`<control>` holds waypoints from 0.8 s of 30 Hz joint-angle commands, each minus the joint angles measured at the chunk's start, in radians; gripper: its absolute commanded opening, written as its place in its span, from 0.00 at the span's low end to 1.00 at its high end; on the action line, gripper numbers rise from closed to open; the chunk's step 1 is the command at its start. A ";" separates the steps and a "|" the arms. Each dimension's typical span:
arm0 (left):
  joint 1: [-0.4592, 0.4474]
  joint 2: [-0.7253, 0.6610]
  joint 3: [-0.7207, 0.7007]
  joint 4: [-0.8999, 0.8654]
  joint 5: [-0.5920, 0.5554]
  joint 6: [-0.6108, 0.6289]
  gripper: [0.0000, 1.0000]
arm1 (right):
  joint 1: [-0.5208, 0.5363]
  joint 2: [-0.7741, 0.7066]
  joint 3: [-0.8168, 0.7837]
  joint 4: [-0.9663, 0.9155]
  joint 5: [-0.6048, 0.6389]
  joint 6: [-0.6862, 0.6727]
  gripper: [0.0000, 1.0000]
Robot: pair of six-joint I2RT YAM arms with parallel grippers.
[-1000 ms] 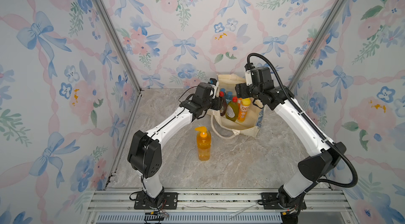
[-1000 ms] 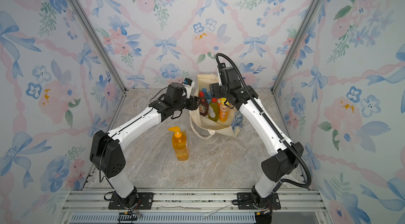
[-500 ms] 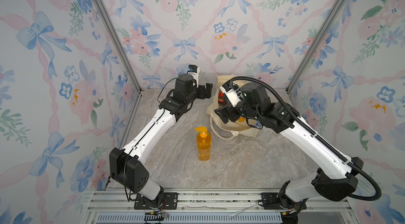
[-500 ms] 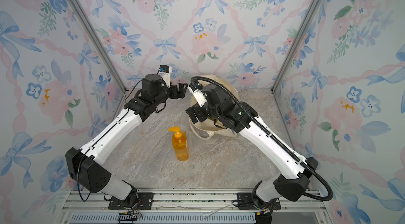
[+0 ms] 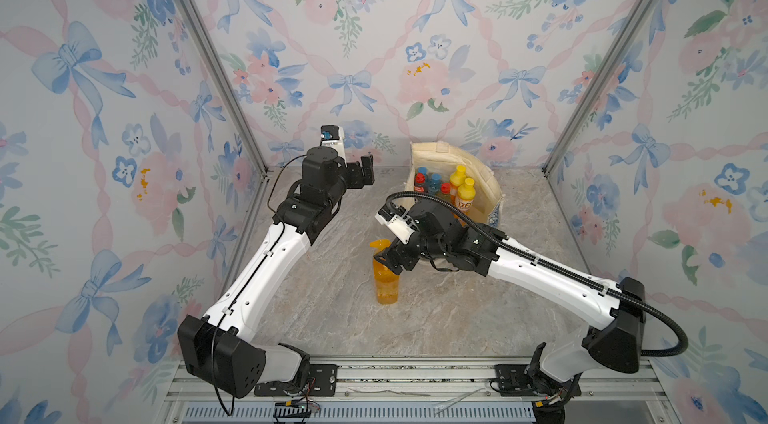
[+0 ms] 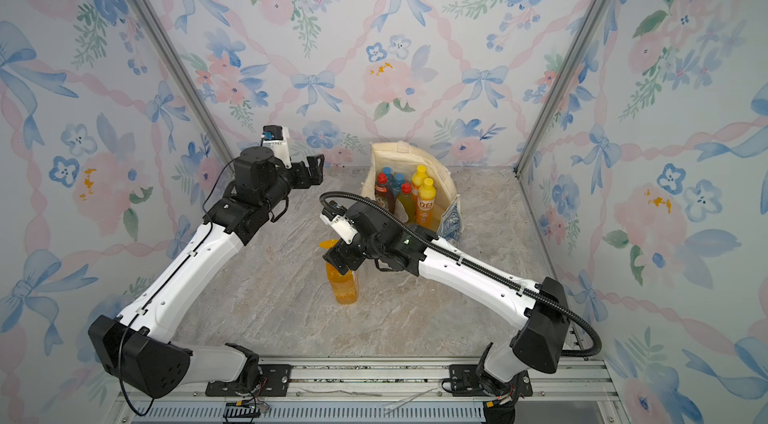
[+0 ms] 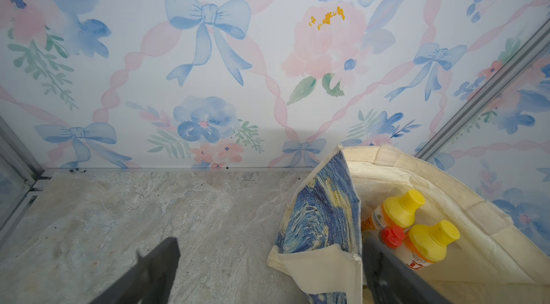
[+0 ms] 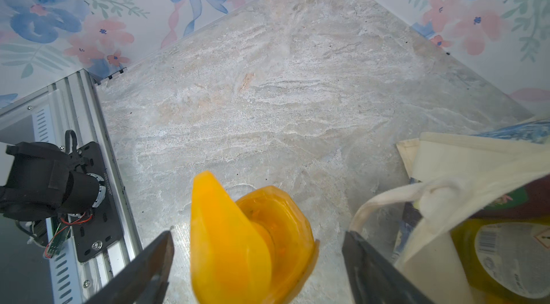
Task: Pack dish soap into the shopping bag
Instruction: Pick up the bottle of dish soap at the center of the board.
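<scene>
The shopping bag [image 5: 440, 156] is matt canvas, the orange bottle [image 5: 387, 287] glossy translucent plastic.

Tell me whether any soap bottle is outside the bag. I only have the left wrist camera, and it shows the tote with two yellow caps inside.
Observer: Yes. An orange pump bottle stands upright on the tabletop, on the near side of the shopping bag.
Operator: Is the right arm on it?
Observer: The right gripper is open, with a finger on each side of the pump head. Its wrist view shows a gap on both sides.
Operator: Anything else in the bag?
Observer: Two blue-capped bottles stand in it too, which both top views show.
</scene>
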 commanded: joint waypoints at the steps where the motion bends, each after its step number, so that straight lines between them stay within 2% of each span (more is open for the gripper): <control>1: 0.013 -0.019 -0.014 0.002 -0.026 -0.013 0.98 | 0.009 0.016 -0.052 0.130 0.012 0.003 0.86; 6: 0.024 -0.014 -0.005 0.003 -0.018 -0.009 0.98 | 0.007 0.048 -0.095 0.201 0.004 -0.003 0.79; 14: 0.033 0.014 0.015 0.001 -0.003 -0.006 0.98 | 0.000 0.079 -0.128 0.223 -0.017 -0.011 0.57; 19: 0.033 0.015 0.009 0.003 0.000 -0.008 0.98 | -0.013 0.084 -0.153 0.235 -0.028 -0.002 0.53; 20: 0.034 0.014 0.007 0.003 0.000 -0.009 0.98 | -0.015 0.086 -0.157 0.236 -0.031 -0.003 0.46; 22: 0.034 0.014 0.002 0.003 0.004 -0.009 0.98 | -0.019 0.088 -0.154 0.226 -0.034 -0.006 0.18; 24: 0.035 0.013 -0.003 0.002 0.006 -0.012 0.98 | -0.020 0.078 -0.152 0.227 -0.031 -0.013 0.00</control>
